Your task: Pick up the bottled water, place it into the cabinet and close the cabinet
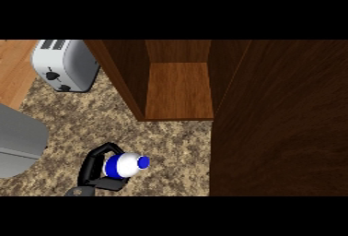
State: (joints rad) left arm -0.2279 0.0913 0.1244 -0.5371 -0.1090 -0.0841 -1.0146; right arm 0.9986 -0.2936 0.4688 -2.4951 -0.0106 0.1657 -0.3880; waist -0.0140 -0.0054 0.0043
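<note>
Mid-pick at lower left, left hand (88,170) curled round the bottled water (124,166), likely calling next for a lift up-right onto the open cabinet (180,90) shelf at upper centre.

A single view looks out from the robot's head, aimed steeply down at the speckled stone counter (170,138). It faces away from the robot's body. The near side lies at the lower edge, where a black hand (88,168) curled round the bottled water (121,167) comes in. The far side lies at the top, where the toaster (65,64) and the open cabinet (178,90) stand, both cut by the frame. The camera sits close: the bottle is seen from its side, its blue cap (143,162) pointing right, the cabinet's shelf is seen from overhead, and a dark wooden panel (279,120) fills the whole right side.
</note>
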